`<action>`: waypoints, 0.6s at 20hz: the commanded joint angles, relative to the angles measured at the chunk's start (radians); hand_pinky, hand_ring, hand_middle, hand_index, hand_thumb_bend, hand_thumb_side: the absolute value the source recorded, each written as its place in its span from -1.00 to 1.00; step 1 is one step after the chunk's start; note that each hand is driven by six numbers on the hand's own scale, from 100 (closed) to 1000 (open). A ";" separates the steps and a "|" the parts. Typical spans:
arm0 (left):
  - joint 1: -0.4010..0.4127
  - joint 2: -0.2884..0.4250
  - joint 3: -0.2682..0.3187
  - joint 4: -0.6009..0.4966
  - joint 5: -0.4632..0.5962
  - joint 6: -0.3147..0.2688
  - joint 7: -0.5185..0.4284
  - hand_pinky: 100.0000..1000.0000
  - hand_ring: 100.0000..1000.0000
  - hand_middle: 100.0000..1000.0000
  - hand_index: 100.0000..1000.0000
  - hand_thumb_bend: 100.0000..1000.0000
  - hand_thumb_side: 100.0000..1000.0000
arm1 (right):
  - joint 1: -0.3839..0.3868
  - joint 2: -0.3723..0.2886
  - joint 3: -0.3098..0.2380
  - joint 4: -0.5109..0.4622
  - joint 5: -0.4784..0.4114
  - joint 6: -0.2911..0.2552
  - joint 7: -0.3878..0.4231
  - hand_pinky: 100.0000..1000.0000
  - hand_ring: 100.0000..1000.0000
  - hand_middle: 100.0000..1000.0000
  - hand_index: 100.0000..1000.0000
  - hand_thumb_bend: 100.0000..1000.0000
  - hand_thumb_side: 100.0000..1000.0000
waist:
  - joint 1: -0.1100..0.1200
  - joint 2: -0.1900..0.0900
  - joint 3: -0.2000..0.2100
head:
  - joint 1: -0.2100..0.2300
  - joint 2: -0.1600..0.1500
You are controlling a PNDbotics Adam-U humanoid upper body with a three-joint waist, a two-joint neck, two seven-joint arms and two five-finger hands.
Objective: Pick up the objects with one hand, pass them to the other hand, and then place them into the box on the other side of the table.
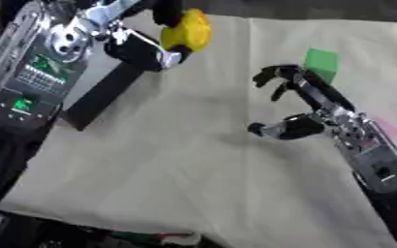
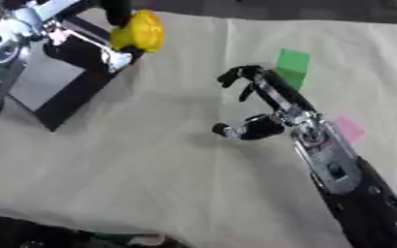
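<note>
A yellow rounded object hangs at the upper left, with my left hand shut on it from above and behind. It is held to the right of the far end of a black box with a grey inside, which stands at the table's left side. My right hand hovers over the middle right of the cloth, fingers spread and relaxed, thumb pointing left, holding nothing. A green block lies just beyond its knuckles, partly hidden by them in the left eye view.
A beige cloth covers the table; its front edge runs along the lower left. A small pink thing lies beside my right forearm. My left arm's silver casing with a green display fills the left edge.
</note>
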 commanded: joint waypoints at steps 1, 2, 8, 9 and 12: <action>-0.002 0.076 0.042 -0.016 0.036 0.023 0.020 0.30 -0.12 -0.31 -0.21 -0.58 -1.00 | 0.002 -0.060 0.002 -0.064 -0.002 0.007 0.032 0.08 0.86 0.31 0.51 0.17 -0.91 | -0.002 -0.025 -0.005 | 0.013 0.006; 0.003 0.092 0.052 -0.012 0.048 0.031 0.024 0.30 -0.12 -0.31 -0.21 -0.58 -1.00 | 0.008 -0.072 0.001 -0.081 -0.005 0.011 0.043 0.08 0.86 0.31 0.51 0.16 -0.90 | -0.004 -0.025 -0.007 | 0.018 0.006; 0.026 0.155 0.092 0.023 0.080 0.053 0.056 0.31 -0.12 -0.32 -0.21 -0.64 -1.00 | 0.029 -0.108 -0.015 -0.171 -0.033 0.030 0.080 0.08 0.85 0.29 0.49 0.17 -0.87 | -0.016 -0.023 -0.019 | 0.037 0.006; 0.031 0.163 0.098 0.027 0.085 0.055 0.061 0.31 -0.13 -0.32 -0.21 -0.66 -1.00 | 0.031 -0.109 -0.019 -0.184 -0.043 0.033 0.081 0.07 0.84 0.27 0.48 0.17 -0.88 | -0.018 -0.022 -0.020 | 0.039 0.006; 0.048 0.190 0.118 0.037 0.100 0.065 0.076 0.31 -0.13 -0.32 -0.21 -0.68 -1.00 | 0.037 -0.110 -0.044 -0.225 -0.094 0.043 0.063 0.02 0.82 0.21 0.44 0.16 -0.93 | -0.025 -0.018 -0.025 | 0.051 0.006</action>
